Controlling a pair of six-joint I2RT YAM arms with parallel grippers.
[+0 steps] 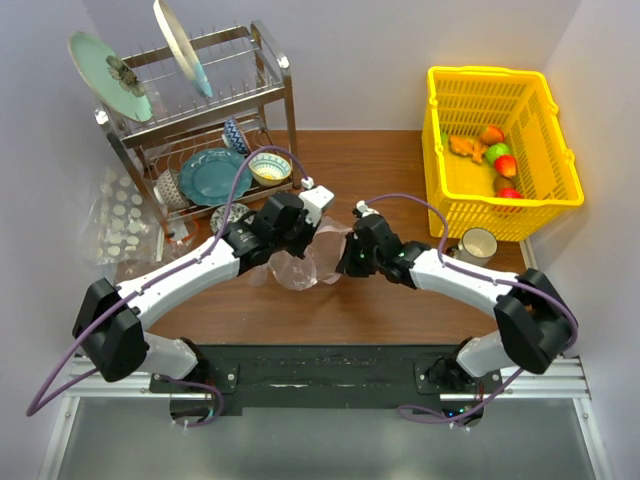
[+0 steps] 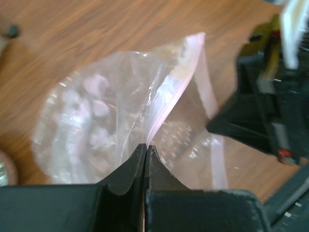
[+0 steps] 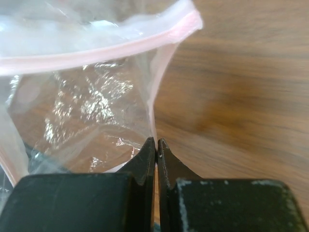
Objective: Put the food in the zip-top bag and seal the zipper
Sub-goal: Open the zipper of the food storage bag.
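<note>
**INSPECTION NOTE: BAG HELD AT MOUTH BY BOTH ARMS, NO FOOD LOADED**

Status: the left pincer (image 2: 146,147) is pressed together on the pink strip (image 2: 176,89) at the mouth of the bag (image 1: 300,262). The strip runs away from its tips, up and to the right. The right pincer (image 3: 156,141) is also pressed together, pinching the strip of the other lip, below the first strip, which crosses the top of its wrist view. The bag hangs between the two pincers, mid-table (image 1: 400,310), crumpled, mouth partly gaping.

Toy food (image 1: 490,155) is in the yellow basket (image 1: 435,120), far right, well apart from both pincers. Bag contents: pale blobs show through the film in the left wrist view, too blurred to ID. I judge nothing is loaded yet.

Step in hand, as judged: opening the mouth ready for loading.

Recs:
- Draw the two pincers apart slowly and level. The film is thin and a jerk may slip it from the tips.
- Check each pincer holds one lip only. If either pinches both layers, the mouth won't open.
- The right pincer's hold is on the other lip's strip. Re-grip on the strip if it slides.
- One arm must let go to fetch food, prob. the right, being nearer the basket. Before that, set the bag down so the mouth faces the basket side and stays agape.
</note>
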